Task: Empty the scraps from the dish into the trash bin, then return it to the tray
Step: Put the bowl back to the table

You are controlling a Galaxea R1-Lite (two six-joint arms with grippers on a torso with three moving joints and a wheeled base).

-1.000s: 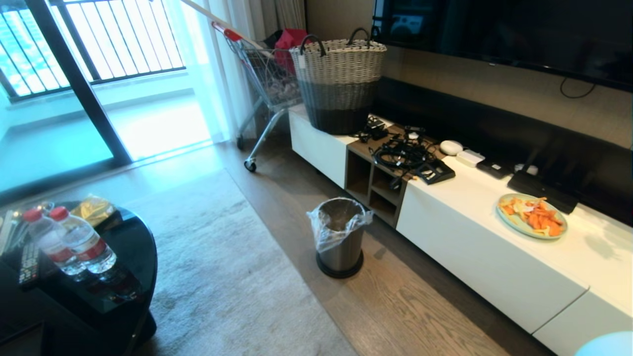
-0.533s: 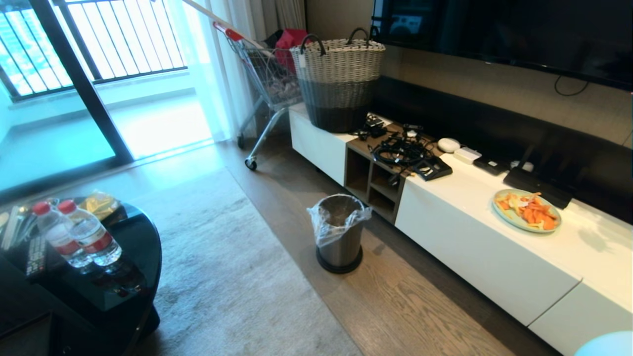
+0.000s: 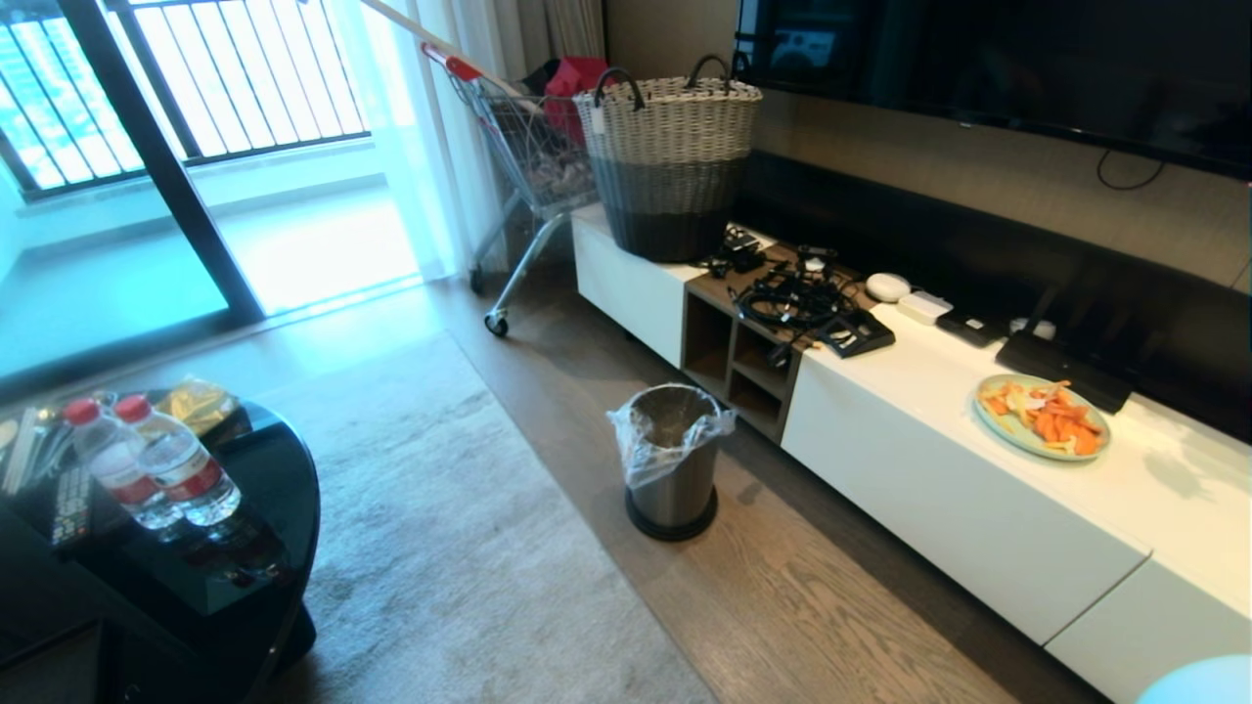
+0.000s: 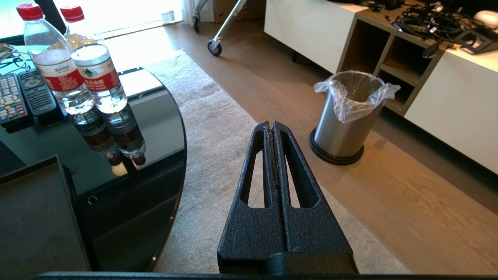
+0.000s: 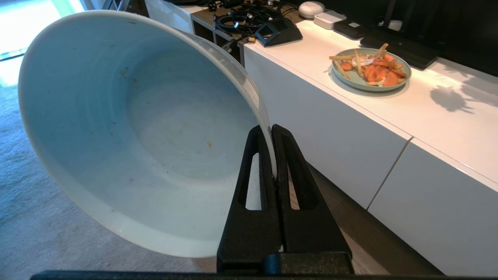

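Observation:
My right gripper (image 5: 267, 129) is shut on the rim of the dish (image 5: 136, 128), a deep white bowl tipped on its side. Only a few specks cling inside it; the scraps are not in view. A pale curved edge of the dish (image 3: 1198, 684) peeks into the head view's bottom right corner. The trash bin (image 3: 673, 460) stands on the wood floor by the low cabinet, its liner bag over the rim; in the left wrist view the trash bin (image 4: 346, 116) is ahead and to one side of my left gripper (image 4: 271, 125), which is shut and empty over the rug. The tray (image 4: 35, 217) lies on the black table.
A pale-green plate of orange slices (image 3: 1043, 417) sits on the white cabinet (image 3: 939, 489). The round black table (image 3: 245, 548) at left carries two water bottles (image 3: 156, 474) and remotes. A woven basket (image 3: 670, 156), cables and a shopping cart (image 3: 528, 166) are farther back. A rug (image 3: 450, 548) covers the floor.
The whole head view shifted slightly down and left early on, then held still. Nothing in the scene itself has moved.

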